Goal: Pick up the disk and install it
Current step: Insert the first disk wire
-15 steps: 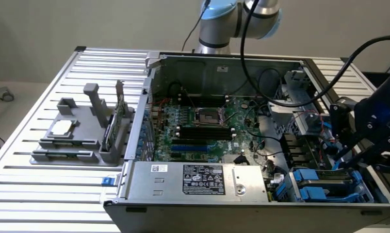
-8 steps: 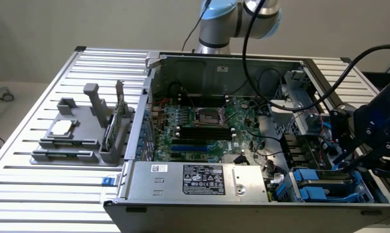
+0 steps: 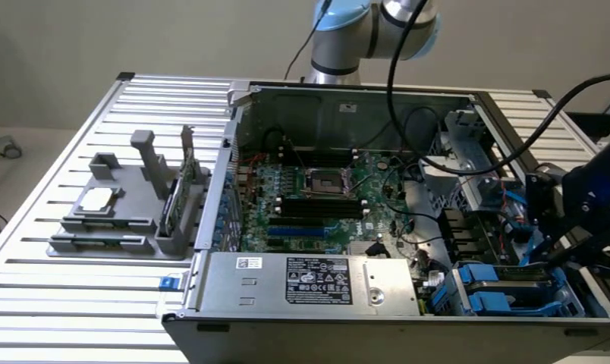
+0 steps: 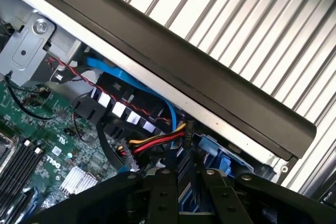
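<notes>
The disk (image 3: 511, 283), grey with blue rails, lies low in the drive bay at the near corner of the open computer case (image 3: 335, 334), on the exterior view's right. My gripper (image 3: 546, 258) reaches down onto it from above, its dark fingers part open above the disk's edge. In the wrist view the gripper (image 4: 184, 176) points into the bay. The disk's blue plastic (image 4: 220, 157) shows just beyond the fingers (image 4: 163, 187). Most of the disk is hidden by the gripper and the bay's walls.
A motherboard (image 3: 316, 197) and a power supply (image 3: 316, 280) sit inside the case. Red, yellow and blue cables (image 4: 157, 140) run close to the bay. On the slatted table (image 3: 83, 303), a grey fixture (image 3: 123, 227) holds a square chip (image 3: 95, 199) and a green card (image 3: 189, 182).
</notes>
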Robot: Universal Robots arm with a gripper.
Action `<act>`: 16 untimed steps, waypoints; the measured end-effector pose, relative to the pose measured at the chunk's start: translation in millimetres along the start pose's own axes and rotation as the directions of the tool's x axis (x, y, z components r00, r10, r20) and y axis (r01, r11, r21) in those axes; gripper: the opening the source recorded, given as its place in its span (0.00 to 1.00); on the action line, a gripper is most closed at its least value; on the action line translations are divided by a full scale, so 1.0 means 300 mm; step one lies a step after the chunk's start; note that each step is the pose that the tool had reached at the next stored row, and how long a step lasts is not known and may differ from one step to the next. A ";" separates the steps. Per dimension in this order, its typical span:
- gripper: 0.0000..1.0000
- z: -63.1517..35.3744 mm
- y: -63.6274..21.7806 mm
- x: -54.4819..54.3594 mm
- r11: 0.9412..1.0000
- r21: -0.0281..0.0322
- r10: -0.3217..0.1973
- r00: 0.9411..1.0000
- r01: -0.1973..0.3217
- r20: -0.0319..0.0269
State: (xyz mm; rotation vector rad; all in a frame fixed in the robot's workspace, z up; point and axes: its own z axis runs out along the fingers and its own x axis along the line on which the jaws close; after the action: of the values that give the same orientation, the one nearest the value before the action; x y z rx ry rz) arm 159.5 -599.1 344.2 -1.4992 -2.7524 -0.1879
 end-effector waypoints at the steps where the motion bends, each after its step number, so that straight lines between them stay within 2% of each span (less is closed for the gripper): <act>1: 0.24 0.001 0.002 -0.002 1.000 0.000 0.002 1.000 -0.002 0.000; 7: 0.24 0.003 0.006 -0.004 1.000 0.000 0.003 1.000 -0.003 0.001; 9: 0.26 0.004 0.006 -0.005 1.000 0.000 0.004 1.000 -0.004 0.001; 10: 0.33 0.004 0.007 -0.005 1.000 0.000 0.004 1.000 -0.004 0.001; 16: 0.33 0.011 0.008 -0.002 1.000 0.000 0.005 1.000 -0.005 0.001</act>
State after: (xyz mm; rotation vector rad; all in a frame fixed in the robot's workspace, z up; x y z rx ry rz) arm 162.0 -598.0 341.0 -1.5064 -2.7491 -0.1873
